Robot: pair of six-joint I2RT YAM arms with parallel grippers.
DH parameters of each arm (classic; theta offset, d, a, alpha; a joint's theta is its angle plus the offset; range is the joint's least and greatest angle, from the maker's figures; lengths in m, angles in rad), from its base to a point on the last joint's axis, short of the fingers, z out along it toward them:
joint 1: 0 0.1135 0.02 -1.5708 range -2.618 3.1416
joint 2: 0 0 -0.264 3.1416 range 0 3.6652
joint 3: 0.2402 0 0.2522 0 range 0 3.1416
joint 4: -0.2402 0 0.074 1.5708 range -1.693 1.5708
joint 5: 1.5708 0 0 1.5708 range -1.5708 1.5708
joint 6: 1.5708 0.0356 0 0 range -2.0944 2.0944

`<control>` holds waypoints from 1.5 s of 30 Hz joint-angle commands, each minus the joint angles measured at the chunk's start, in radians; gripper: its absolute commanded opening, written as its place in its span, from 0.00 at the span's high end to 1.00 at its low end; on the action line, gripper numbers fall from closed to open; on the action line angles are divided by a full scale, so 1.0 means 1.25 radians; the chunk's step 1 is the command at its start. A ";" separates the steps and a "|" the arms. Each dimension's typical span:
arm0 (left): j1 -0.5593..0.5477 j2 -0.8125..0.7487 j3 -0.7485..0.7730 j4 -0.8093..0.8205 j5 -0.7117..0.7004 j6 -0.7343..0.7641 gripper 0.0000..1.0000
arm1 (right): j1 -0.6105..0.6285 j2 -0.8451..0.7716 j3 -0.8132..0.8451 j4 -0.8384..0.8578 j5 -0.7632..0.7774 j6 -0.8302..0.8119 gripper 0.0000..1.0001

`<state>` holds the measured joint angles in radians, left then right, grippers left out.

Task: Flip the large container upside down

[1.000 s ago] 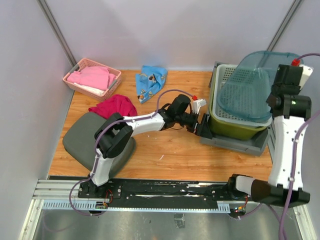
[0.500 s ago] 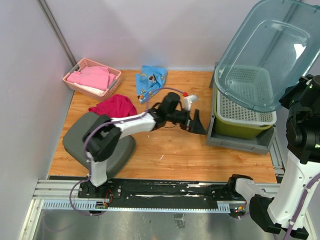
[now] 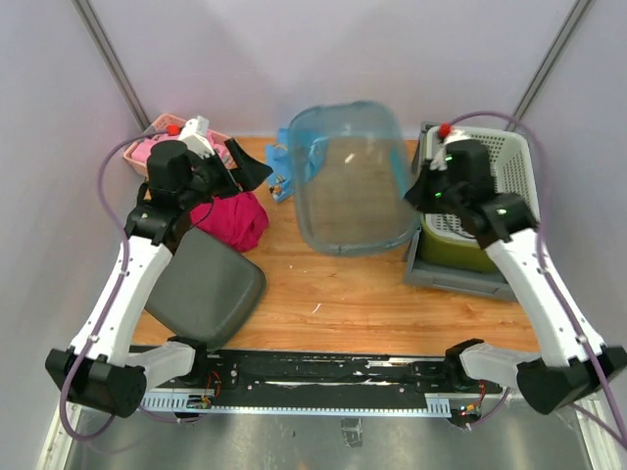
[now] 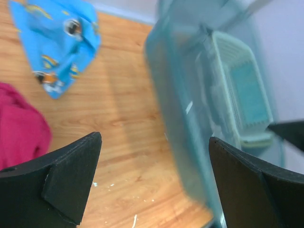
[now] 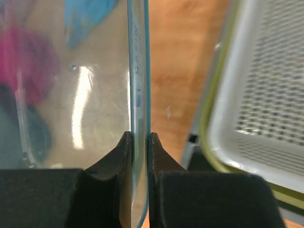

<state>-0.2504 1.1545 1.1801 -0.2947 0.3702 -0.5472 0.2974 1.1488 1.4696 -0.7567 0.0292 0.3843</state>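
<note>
The light grey crate (image 3: 458, 276) is sitting upright at the right edge of the wooden counter (image 3: 323, 299). It is carrying an olive-green bin (image 3: 446, 245), which in turn is holding a white mesh basket (image 3: 509, 166). Just left of that stack, the right gripper (image 5: 137, 140) is pinching the rim of a translucent blue tub (image 3: 353, 176), its jaws closed tight on the thin wall. The tub is hanging tilted over the middle of the counter. Left of it, a blue patterned cloth (image 4: 57, 42) is lying at the far side. The left gripper (image 4: 154, 183) is hovering over a magenta cloth (image 3: 233, 220) with its jaws spread wide and gripping nothing. A pink basket (image 3: 142, 149) is standing in the far left corner, and a dark grey pad (image 3: 206, 286) is lying near the left arm's base.
</note>
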 commanded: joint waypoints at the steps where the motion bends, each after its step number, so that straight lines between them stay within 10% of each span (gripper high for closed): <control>1: 0.021 -0.040 0.068 -0.219 -0.225 0.033 0.01 | 0.125 0.040 -0.093 0.130 0.036 0.039 0.99; 11: 0.032 -0.049 -0.028 -0.161 -0.152 0.003 0.01 | 0.130 0.113 -0.262 0.214 -0.029 0.032 0.99; 17: 0.033 -0.057 -0.068 -0.135 -0.149 0.000 0.01 | 0.141 0.132 -0.226 0.145 -0.013 -0.022 0.33; 29: 0.041 -0.075 -0.080 -0.228 -0.558 -0.003 0.01 | 0.443 0.265 -0.064 0.159 0.186 0.090 0.27; 45: 0.213 -0.068 -0.165 -0.198 -0.187 0.021 0.01 | 0.583 0.759 0.302 0.007 0.163 0.211 0.43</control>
<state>0.0101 1.0592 1.0138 -0.6147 -0.0635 -0.5640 1.0149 2.0361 1.8095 -0.6918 0.2489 0.5938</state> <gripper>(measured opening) 0.991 0.620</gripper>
